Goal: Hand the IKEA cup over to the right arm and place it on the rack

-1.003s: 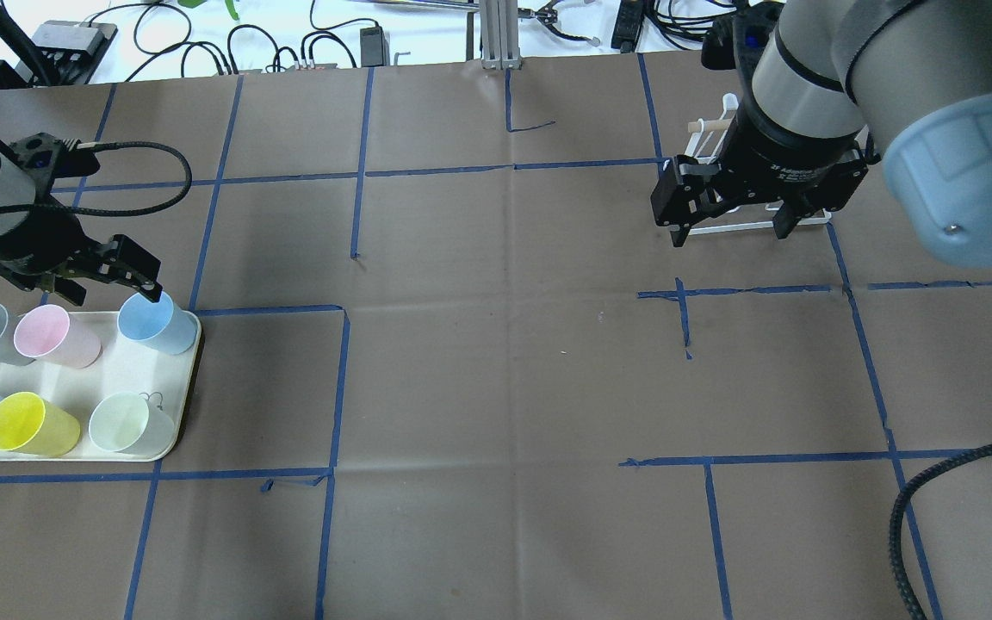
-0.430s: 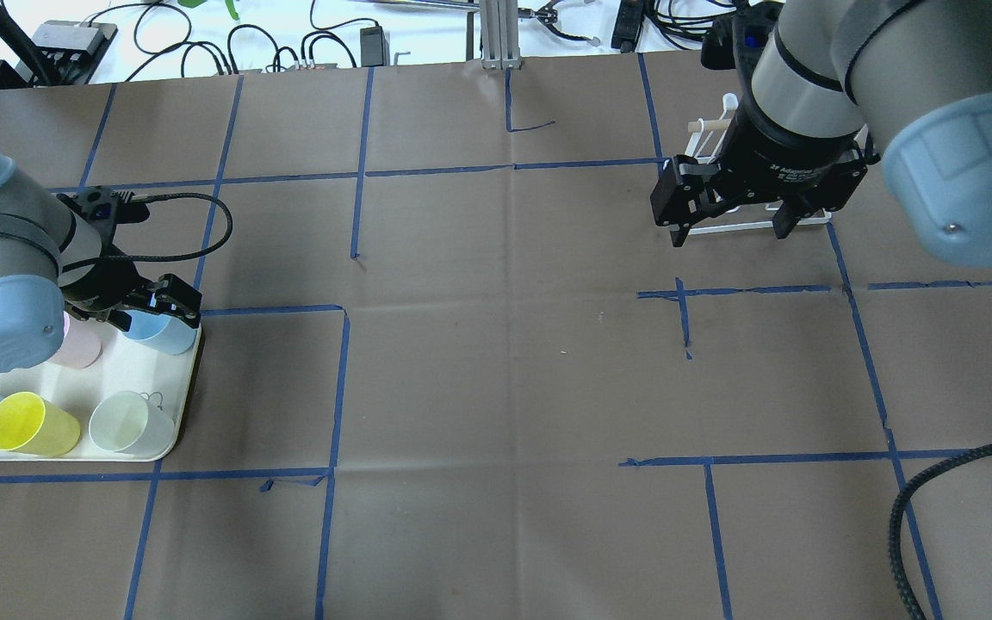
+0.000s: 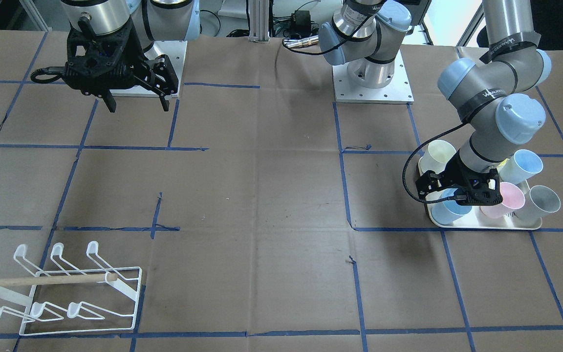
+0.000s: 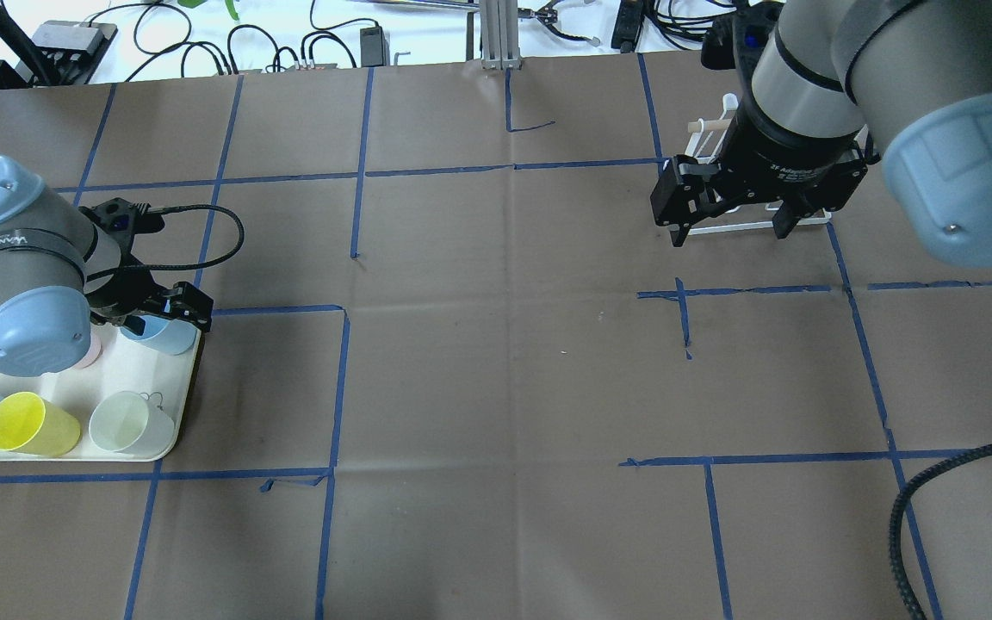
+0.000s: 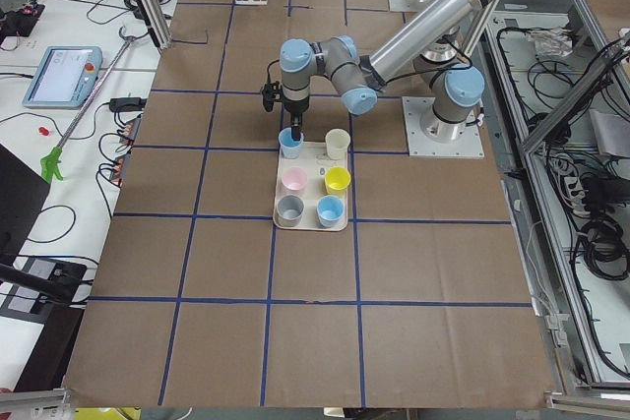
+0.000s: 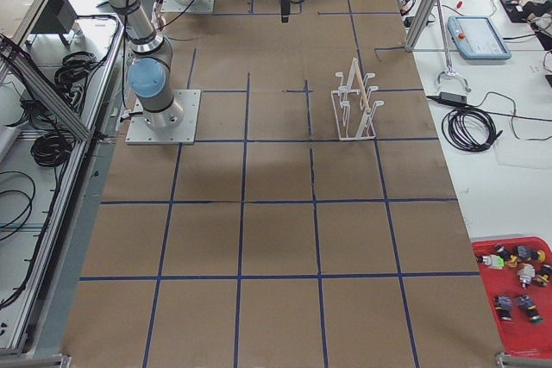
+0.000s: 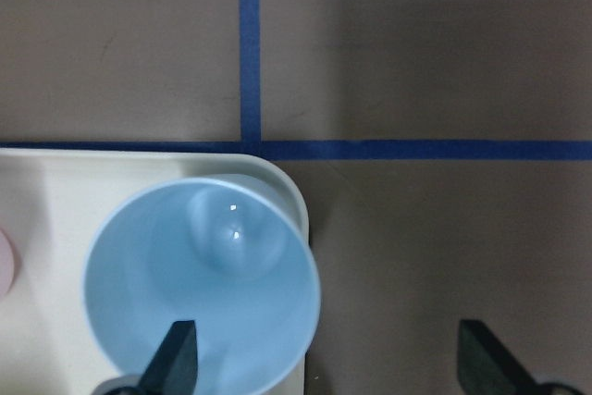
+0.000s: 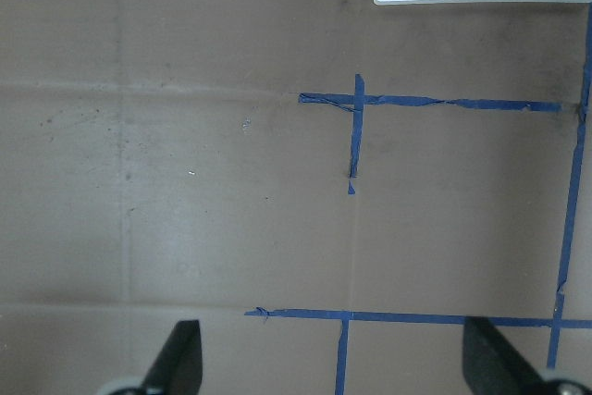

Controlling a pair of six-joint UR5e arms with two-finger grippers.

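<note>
The left hand (image 7: pixel 333 358) points straight down over the blue cup (image 7: pixel 203 284), spread wide. One finger (image 7: pixel 180 358) hangs inside the cup's mouth close to the wall. The other is outside, past the rim of the cream tray (image 7: pixel 55 182) and above brown tabletop (image 7: pixel 444 256). Nothing is pinched yet. The cup stands upright in the tray's rounded corner, with blue tape lines just beyond the tray edge.

On the inner finger's side the pink cup (image 3: pixel 504 199) is just beside the blue one, so that side is tight. The outer finger's side opens onto tabletop. Further from the hand on the same tray stand a grey cup (image 3: pixel 538 203), a yellow cup (image 4: pixel 31 424), a pale green cup (image 4: pixel 130 422) and a second light blue cup (image 3: pixel 523 166). The left arm is folded at the elbow above them, with a thin cable looping off the wrist.

A broad stretch of taped tabletop lies between the two hands. The right hand (image 4: pixel 724 228) hangs above it, pointing down, fingers spread and holding nothing. The rack (image 3: pixel 86 288) stands just beyond that hand, away from the robot, with its wooden dowel (image 3: pixel 42 281) lying across it, well apart from the cup.
</note>
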